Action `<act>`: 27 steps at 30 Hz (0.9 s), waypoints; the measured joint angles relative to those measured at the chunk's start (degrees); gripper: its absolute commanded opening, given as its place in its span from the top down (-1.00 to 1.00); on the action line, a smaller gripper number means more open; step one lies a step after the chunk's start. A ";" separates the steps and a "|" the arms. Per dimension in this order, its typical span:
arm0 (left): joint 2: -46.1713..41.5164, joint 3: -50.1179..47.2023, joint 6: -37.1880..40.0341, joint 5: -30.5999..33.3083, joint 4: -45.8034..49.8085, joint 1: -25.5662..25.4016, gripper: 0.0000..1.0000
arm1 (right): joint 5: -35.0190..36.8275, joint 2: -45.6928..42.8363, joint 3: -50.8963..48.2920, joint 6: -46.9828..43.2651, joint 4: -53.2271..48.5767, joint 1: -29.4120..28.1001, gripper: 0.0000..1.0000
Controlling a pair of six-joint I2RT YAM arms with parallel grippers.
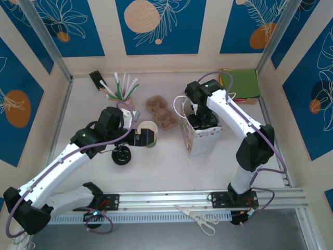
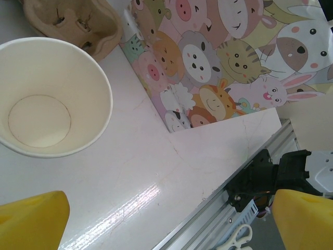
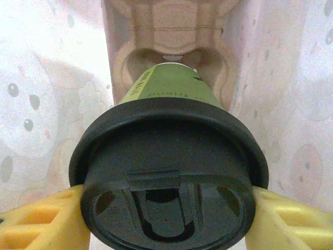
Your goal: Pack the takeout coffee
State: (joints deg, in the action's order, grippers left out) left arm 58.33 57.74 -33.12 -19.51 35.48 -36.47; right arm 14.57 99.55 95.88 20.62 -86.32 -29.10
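**Coffee held in right gripper, inside bag**

Your right gripper (image 3: 166, 221) is clamped on the coffee (image 3: 171, 94) at lid (image 3: 169, 156) level, down in the bag (image 1: 203, 139), right of centre, over the carrier (image 3: 171, 31) slot. The paper cup is likely light and soft-walled, so hold by the stiff lid rim and stay upright. Left gripper (image 2: 166, 219) is wide open and empty.

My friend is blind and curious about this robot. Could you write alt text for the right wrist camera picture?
A green paper coffee cup with a black lid is gripped between the yellow fingers of the right hand, inside a white patterned bag. Beyond the cup, a brown cardboard cup carrier rests in the bag.
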 measured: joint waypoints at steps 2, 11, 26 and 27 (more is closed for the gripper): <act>0.00 0.00 0.00 0.00 0.00 0.00 -1.00 | -0.02 0.00 0.00 0.02 0.00 0.02 -0.29; 0.42 0.00 0.00 0.00 -0.13 0.00 -1.00 | -0.72 0.00 0.00 0.44 0.00 0.44 -0.29; 0.42 0.00 0.02 0.00 -0.13 0.00 -1.00 | -1.51 0.00 0.00 0.66 0.09 1.11 -0.29; 0.42 0.00 0.04 0.00 -0.13 0.00 -1.00 | -1.51 0.00 0.00 0.66 0.17 1.20 -0.29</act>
State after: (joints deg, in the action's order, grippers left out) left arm 58.74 57.74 -33.08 -19.51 35.35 -36.47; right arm 13.06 99.55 95.88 21.28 -86.15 -27.90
